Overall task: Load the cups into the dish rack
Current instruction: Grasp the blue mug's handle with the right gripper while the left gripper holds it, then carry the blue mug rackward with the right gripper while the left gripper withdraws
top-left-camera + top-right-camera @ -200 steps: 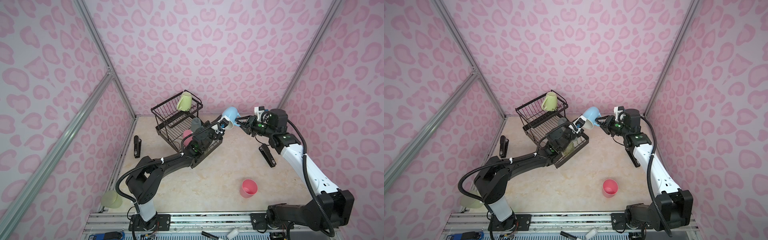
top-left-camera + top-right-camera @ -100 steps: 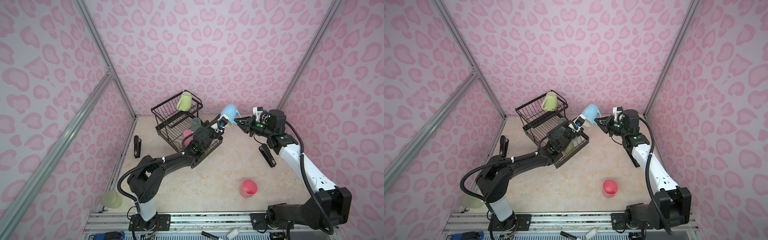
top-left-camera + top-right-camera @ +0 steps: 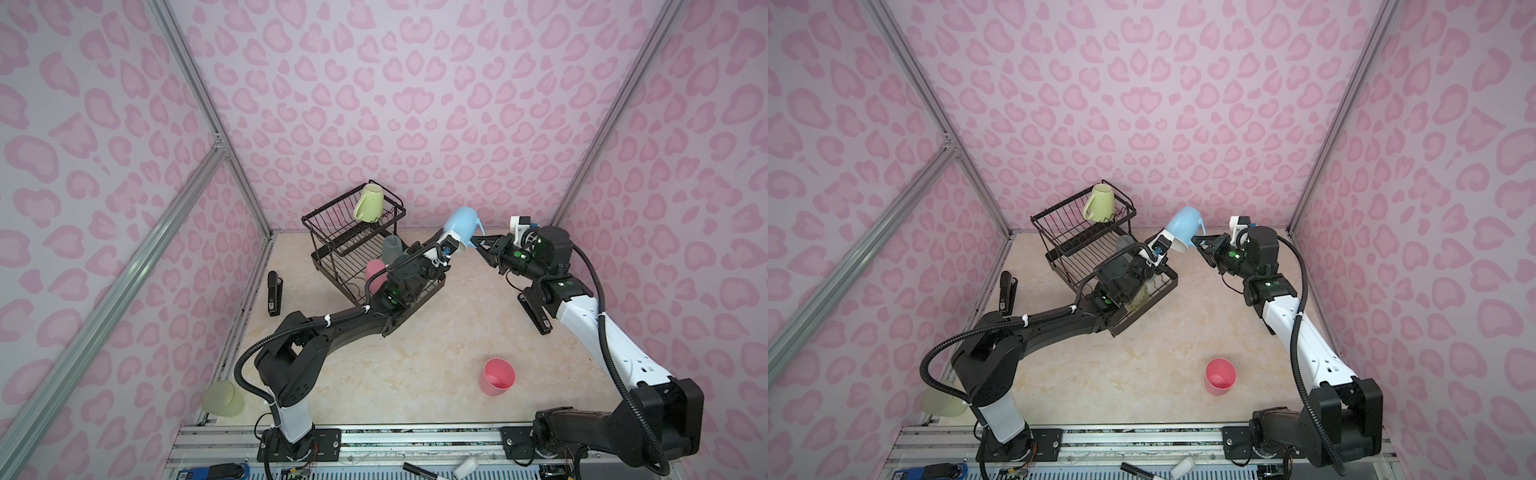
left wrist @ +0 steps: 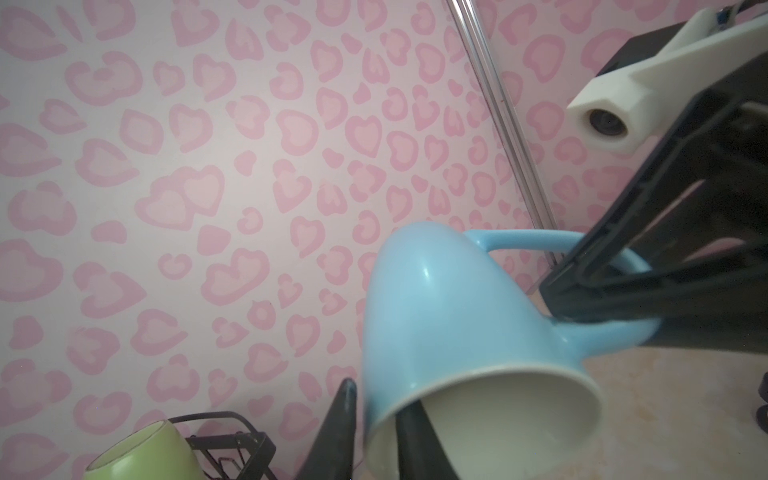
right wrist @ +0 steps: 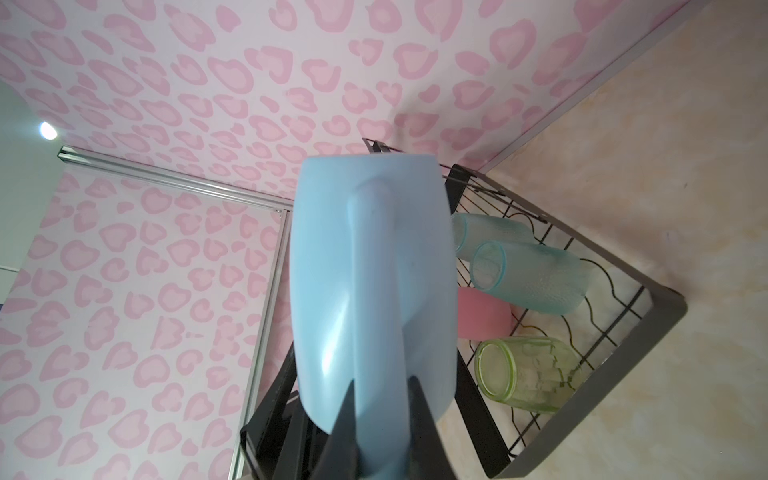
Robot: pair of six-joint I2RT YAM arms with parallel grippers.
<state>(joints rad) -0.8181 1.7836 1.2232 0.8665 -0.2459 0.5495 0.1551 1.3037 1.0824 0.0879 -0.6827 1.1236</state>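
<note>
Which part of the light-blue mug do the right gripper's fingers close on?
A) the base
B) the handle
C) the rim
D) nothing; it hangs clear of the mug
B: in the right wrist view the right gripper has a finger on each side of the handle of the light-blue mug.

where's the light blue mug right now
In both top views the light-blue mug hangs mouth-down in the air just right of the dish rack, near the back wall, with the right gripper shut on its handle.
</note>
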